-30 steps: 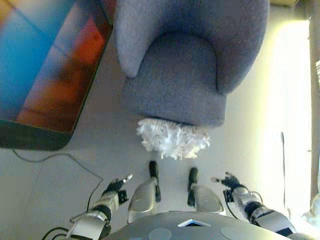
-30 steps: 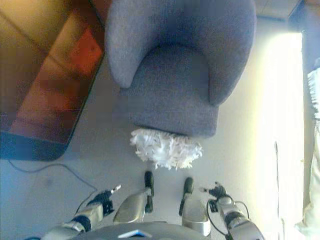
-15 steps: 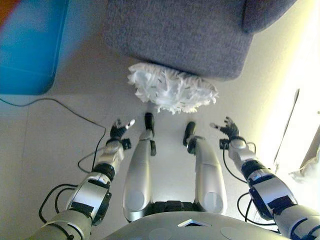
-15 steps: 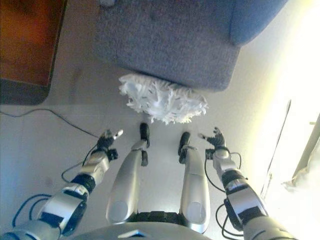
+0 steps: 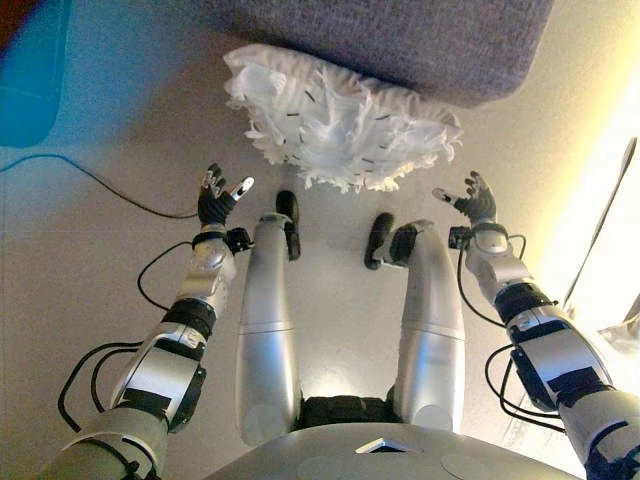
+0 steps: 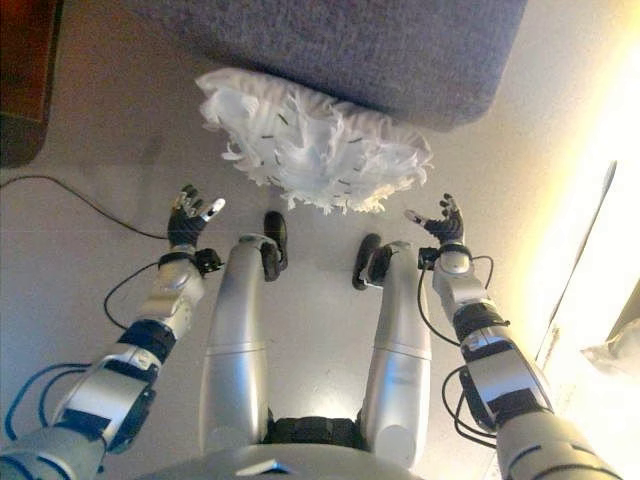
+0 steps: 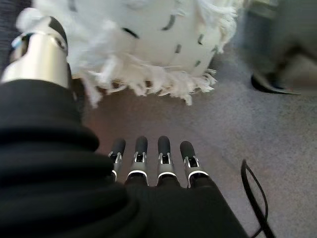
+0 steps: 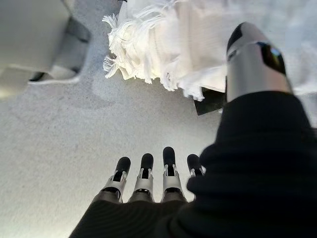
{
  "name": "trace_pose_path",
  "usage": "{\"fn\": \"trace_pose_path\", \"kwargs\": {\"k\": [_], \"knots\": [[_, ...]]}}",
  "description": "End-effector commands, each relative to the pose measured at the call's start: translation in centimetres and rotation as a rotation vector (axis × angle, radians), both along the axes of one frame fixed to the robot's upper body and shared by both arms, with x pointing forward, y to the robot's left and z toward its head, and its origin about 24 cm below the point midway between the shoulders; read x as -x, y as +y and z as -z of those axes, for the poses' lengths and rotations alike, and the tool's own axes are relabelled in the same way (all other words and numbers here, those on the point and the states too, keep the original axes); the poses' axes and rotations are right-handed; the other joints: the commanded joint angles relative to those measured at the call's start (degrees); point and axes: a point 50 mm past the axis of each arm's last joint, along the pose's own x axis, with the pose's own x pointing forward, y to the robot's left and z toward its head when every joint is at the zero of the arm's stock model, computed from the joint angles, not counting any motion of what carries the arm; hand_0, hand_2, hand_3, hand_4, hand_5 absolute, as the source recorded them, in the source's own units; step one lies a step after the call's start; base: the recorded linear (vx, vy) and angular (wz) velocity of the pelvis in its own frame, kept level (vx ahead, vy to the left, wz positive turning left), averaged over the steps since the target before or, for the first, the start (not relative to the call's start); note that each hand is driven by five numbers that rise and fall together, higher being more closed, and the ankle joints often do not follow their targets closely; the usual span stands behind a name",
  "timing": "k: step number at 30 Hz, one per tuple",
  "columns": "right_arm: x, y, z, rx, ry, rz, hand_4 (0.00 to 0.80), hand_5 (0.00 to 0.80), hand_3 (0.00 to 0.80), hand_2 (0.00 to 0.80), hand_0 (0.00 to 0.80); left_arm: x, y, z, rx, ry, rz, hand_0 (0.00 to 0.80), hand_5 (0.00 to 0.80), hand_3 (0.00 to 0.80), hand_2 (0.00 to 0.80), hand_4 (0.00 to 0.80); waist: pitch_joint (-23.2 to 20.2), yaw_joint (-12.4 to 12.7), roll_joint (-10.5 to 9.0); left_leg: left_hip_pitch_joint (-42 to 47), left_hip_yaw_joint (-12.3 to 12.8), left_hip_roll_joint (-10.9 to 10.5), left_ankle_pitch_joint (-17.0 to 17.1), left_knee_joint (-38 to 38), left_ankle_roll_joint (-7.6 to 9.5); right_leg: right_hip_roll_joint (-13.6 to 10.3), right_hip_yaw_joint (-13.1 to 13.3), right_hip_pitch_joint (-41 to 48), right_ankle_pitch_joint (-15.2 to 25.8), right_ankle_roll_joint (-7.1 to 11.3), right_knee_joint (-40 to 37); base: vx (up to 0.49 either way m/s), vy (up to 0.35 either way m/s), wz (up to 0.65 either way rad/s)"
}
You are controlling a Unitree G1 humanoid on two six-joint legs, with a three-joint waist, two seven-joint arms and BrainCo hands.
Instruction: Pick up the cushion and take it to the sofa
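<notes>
Grabbing only fringe is your risk: both open, empty, left robot hand (image 5: 217,203) and right robot hand (image 5: 476,200) flank the cushion (image 5: 340,125)

I see a white shaggy cushion (image 5: 340,125) flecked with short dark dashes, lying on a pale grey floor (image 5: 90,270). The sofa (image 5: 420,40) behind it is a plain, heathered grey-blue. At the corner I catch a glossy brown table (image 5: 30,90) with a dark edge.
</notes>
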Motion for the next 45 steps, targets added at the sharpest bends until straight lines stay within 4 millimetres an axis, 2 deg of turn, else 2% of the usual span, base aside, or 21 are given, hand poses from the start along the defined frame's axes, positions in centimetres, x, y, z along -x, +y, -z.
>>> {"fn": "trace_pose_path", "kwargs": {"k": [1, 11, 15, 23, 27, 32, 40, 45], "knots": [[1.0, -0.9, 0.1, -0.006, -0.039, 0.006, 0.000, 0.000, 0.000, 0.000, 0.000, 0.7, -0.3, 0.0, -0.008, -0.051, 0.002, 0.000, 0.000, 0.000, 0.000, 0.000, -2.9, -0.8, 0.55, 0.9, 4.5, -2.6, -9.1, 5.4, 5.34, 1.8, 3.5, -0.8, 6.9, 3.40, -5.4, -0.030, 0.039, -0.03], [0.4, -2.7, -2.4, 0.026, -0.129, 0.035, 0.000, 0.000, 0.000, 0.000, 0.000, -0.3, 1.4, -3.1, -0.020, -0.179, -0.035, 0.000, 0.000, 0.000, 0.000, 0.000, 0.1, -1.3, 0.72, -6.9, 5.1, -0.6, -15.0, 19.1, 6.05, 1.7, 4.7, -8.6, 1.0, 2.87, 9.0, -0.022, 0.029, -0.04], [0.1, -2.7, -3.7, 0.030, -0.192, 0.027, 0.000, 0.000, 0.000, 0.000, 0.000, -0.7, 2.1, -4.7, -0.045, -0.237, -0.020, 0.000, 0.000, 0.000, 0.000, 0.000, 0.2, -1.5, 0.66, -9.8, 5.0, 0.3, -17.3, 25.2, 6.25, 1.9, 5.0, -11.8, -1.2, 2.71, 15.4, 0.032, 0.027, -0.03], [-0.7, -2.9, -7.0, 0.037, -0.314, -0.024, 0.000, 0.000, 0.000, 0.000, 0.000, -2.0, 4.1, -9.2, -0.108, -0.323, 0.022, 0.000, 0.000, 0.000, 0.000, 0.000, 0.2, -2.3, 1.01, -13.6, 4.0, 1.1, -20.6, 35.2, 6.78, 1.7, 5.9, -15.7, -4.8, 2.24, 25.7, 0.030, 0.021, -0.03], [-1.2, -2.7, -8.5, 0.047, -0.357, -0.057, 0.000, 0.000, 0.000, 0.000, 0.000, -2.4, 4.5, -10.3, -0.085, -0.343, 0.031, 0.000, 0.000, 0.000, 0.000, 0.000, 0.2, -2.5, 1.46, -13.8, 3.2, 1.6, -22.4, 39.0, 7.17, 1.3, 6.1, -15.8, -6.8, 1.70, 29.8, 0.058, 0.031, -0.04], [-1.9, -1.9, -10.4, 0.011, -0.427, -0.113, 0.000, 0.000, 0.000, 0.000, 0.000, -3.3, 3.4, -11.3, -0.073, -0.342, 0.131, 0.000, 0.000, 0.000, 0.000, 0.000, 0.2, -2.7, 1.78, -13.8, 2.4, 1.5, -23.3, 41.7, 7.48, 0.5, 5.9, -15.8, -7.7, 1.20, 32.7, 0.055, -0.003, -0.02], [-2.7, 0.5, -13.0, -0.004, -0.510, -0.269, 0.000, 0.000, 0.000, 0.000, 0.000, -4.8, 1.5, -12.9, -0.065, -0.309, 0.302, 0.000, 0.000, 0.000, 0.000, 0.000, 0.2, -3.3, 1.45, -13.8, 1.8, 3.2, -25.3, 46.8, 7.72, -0.2, 5.3, -15.8, -9.4, 0.17, 37.4, 0.031, 0.009, -0.06], [-2.8, 1.9, -13.8, -0.008, -0.537, -0.342, 0.000, 0.000, 0.000, 0.000, 0.000, -5.5, 0.2, -14.9, -0.034, -0.345, 0.378, 0.000, 0.000, 0.000, 0.000, 0.000, 0.2, -3.9, 0.82, -13.8, 1.8, 4.3, -26.2, 49.2, 7.91, -0.5, 5.0, -15.8, -10.0, -0.31, 39.4, 0.006, 0.005, -0.08]]}}
